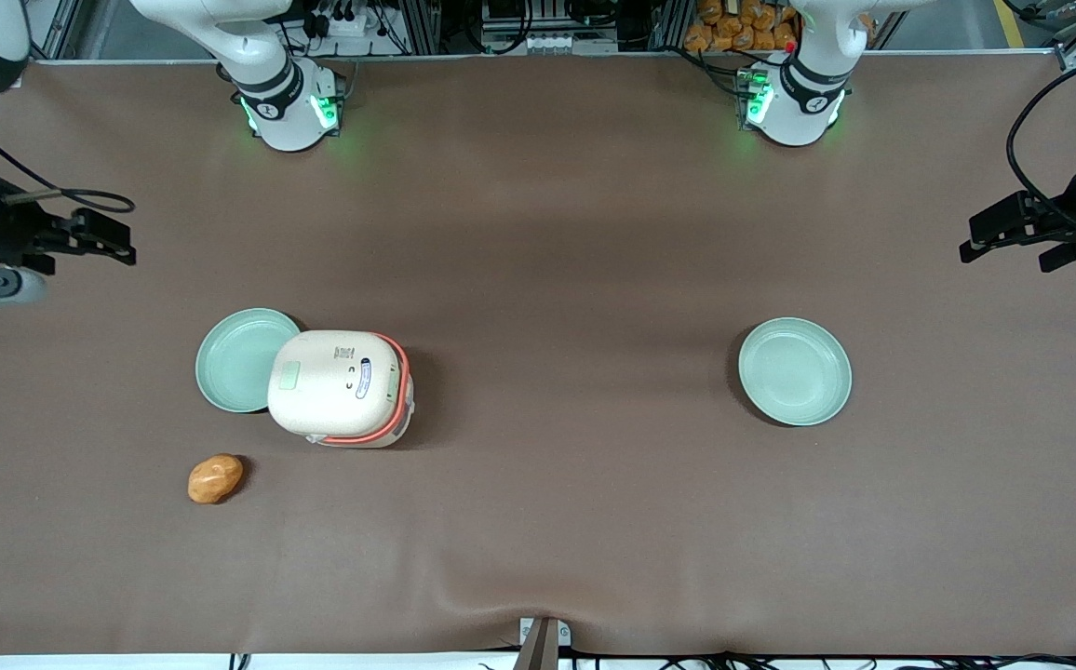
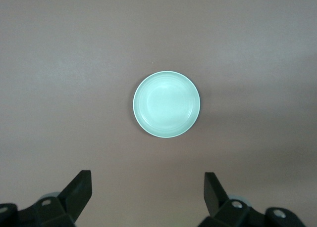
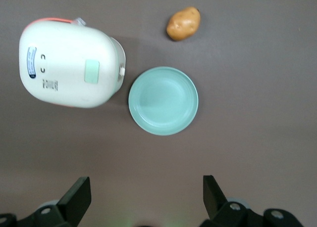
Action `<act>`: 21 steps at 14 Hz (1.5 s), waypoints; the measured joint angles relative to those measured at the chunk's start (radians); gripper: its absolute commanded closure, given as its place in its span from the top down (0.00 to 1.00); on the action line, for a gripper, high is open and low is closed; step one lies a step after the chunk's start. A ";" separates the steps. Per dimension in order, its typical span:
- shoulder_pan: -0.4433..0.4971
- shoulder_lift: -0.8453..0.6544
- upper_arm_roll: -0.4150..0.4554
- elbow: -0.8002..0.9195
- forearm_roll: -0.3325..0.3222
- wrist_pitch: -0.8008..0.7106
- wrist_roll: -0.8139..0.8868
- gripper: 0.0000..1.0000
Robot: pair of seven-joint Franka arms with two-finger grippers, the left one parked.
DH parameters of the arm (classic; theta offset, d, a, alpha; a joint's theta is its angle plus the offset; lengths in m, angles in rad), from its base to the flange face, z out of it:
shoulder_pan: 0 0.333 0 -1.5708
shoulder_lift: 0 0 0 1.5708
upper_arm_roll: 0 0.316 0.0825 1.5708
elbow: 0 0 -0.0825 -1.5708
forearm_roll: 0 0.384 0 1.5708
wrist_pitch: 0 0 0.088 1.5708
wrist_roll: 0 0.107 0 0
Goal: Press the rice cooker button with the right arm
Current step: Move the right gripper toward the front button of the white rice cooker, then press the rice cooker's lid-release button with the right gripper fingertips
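Note:
The cream rice cooker (image 1: 338, 386) stands on the brown table with its lid closed and an orange band round the rim; it also shows in the right wrist view (image 3: 69, 66). The pale green button (image 1: 289, 376) is on the lid near the edge that faces the working arm's end, and the right wrist view shows it too (image 3: 91, 71). My right gripper (image 1: 124, 239) is open and empty. It hangs above the table, farther from the front camera than the cooker and apart from it, toward the working arm's end. Its fingers stand wide apart in the wrist view (image 3: 146, 181).
A pale green plate (image 1: 235, 361) lies against the cooker on the button's side, also in the right wrist view (image 3: 163, 101). A potato (image 1: 215, 478) lies nearer the front camera than that plate. A second green plate (image 1: 794, 370) lies toward the parked arm's end.

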 measured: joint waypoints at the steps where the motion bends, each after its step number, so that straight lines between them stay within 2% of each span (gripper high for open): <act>1: 0.010 0.013 0.002 -0.003 0.000 0.030 -0.001 1.00; 4: 0.032 0.068 0.022 -0.010 0.000 0.120 0.000 1.00; 5: 0.040 0.088 0.025 -0.010 0.000 0.151 0.002 0.86; 8: 0.060 0.143 0.028 -0.011 0.000 0.209 0.005 0.13; 9: 0.065 0.160 0.029 -0.011 0.000 0.213 0.011 0.05; 11: 0.076 0.195 0.030 -0.013 0.008 0.224 0.053 0.00; 15: 0.093 0.263 0.031 -0.015 0.119 0.290 0.112 0.00; 21: 0.099 0.324 0.031 -0.017 0.139 0.296 0.122 0.00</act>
